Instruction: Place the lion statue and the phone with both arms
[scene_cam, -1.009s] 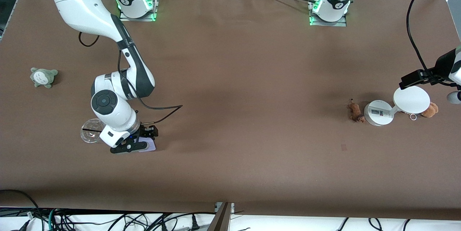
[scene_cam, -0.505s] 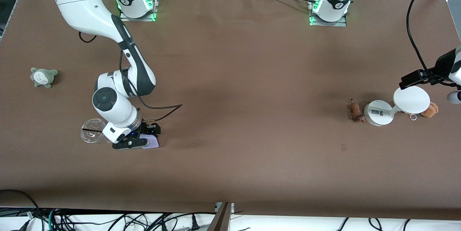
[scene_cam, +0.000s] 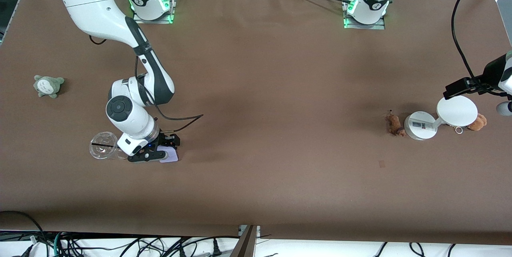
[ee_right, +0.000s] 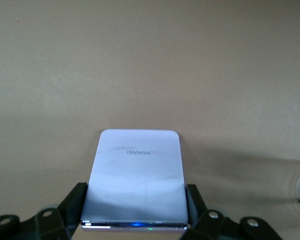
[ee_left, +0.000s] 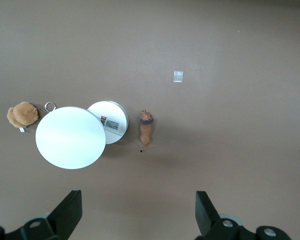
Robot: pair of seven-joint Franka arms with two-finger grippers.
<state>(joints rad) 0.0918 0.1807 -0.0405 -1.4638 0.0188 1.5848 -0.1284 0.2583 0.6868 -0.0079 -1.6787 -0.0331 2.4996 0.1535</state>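
**Phone gripped; lion statue unclaimed**

Phone (scene_cam: pixel 169 155): clamped by its long edges in the right end effector (scene_cam: pixel 154 154), low over the tabletop (scene_cam: pixel 256 177) beside a clear cup (scene_cam: pixel 103 150), seemingly for carrying to its place.

Lion statue (scene_cam: pixel 394 124): lying on the tabletop just beside the white disc stand (scene_cam: pixel 419 126).

Left end effector (ee_left: pixel 137 212): fully spread, empty, high above the statue, likely positioned for descent.

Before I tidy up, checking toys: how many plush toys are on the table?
2. A grey plush at the right arm's end, and a brown bear beside the white stand at the left arm's end.
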